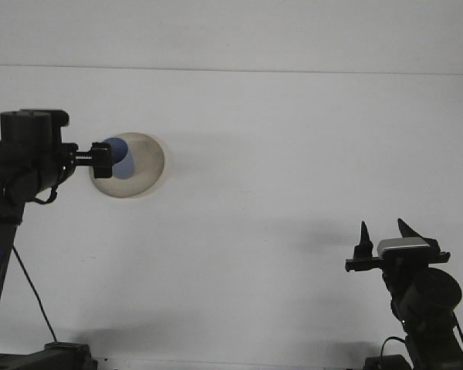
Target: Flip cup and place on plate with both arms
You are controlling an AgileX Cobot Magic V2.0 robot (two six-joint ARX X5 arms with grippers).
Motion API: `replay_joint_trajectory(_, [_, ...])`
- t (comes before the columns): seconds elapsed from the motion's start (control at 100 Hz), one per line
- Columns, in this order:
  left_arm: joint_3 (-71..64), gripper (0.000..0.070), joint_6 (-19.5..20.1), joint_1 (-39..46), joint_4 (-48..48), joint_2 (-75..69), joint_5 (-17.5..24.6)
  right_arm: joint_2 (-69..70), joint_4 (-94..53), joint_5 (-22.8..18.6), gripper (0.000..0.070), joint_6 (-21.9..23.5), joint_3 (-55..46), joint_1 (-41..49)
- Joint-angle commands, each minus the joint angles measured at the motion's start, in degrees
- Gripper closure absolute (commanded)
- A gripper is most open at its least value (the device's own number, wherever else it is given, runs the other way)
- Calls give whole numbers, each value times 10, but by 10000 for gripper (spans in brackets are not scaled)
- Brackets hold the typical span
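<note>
- Front view, one camera only.
- White matte tabletop (262, 177) fills most of the shot; paler wall band along the top edge.
- Round beige shallow plate (143, 166) sits on the tabletop, far left, mid-height in the shot.
- Small blue plastic cup (122, 159) is on the plate, in its left half. Looks upright or close to it; the rim is partly hidden by the claw, so I can't call the tilt exactly.
- Left black claw (102, 160) comes in horizontally from the left, tip at the cup's left side and overlapping the plate's left rim. Fingers read as one dark block against the cup; can't tell if it is gripping or just beside, and can't tell the gap.
- Left arm's black wrist block (31, 150) is just left of the plate, level with the claw; cable loop hangs under it, arm link runs down the left edge to the base at the bottom.
- Right black claw (383, 236) is lower right, well apart from plate and cup. Points up, two pointed fingers spread with clear tabletop visible between them, holding nothing.
- Grey-topped camera housing (403, 247) sits just behind the right claw's fingers, round black joint below it.
</note>
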Motion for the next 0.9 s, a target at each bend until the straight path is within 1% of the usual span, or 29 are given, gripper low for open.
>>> replay_joint_trajectory(0.0, [-53, 116, -10, -3, 37, -38, 1, 2, 5, 2, 218, -3, 5, 1])
replay_joint_trajectory(0.13, [-170, 116, -15, -5, 110, -130, 1, 2, 5, 2, 219, -3, 5, 1])
replay_joint_trajectory(0.34, [-366, 116, -15, -5, 258, -286, 1, 2, 5, 2, 219, -3, 5, 1])
replay_joint_trajectory(0.48, [-478, 115, -16, -5, 328, -373, 1, 2, 5, 2, 219, -3, 5, 1])
replay_joint_trajectory(0.64, [-568, 115, -14, -5, 379, -444, 1, 2, 5, 2, 219, -3, 5, 1])
replay_joint_trajectory(0.68, [-584, 115, -27, -5, 392, -457, 3, 2, 5, 2, 218, -3, 5, 1])
replay_joint_trajectory(0.89, [-604, 116, -30, -6, 405, -475, 3, 2, 6, 2, 219, -3, 5, 1])
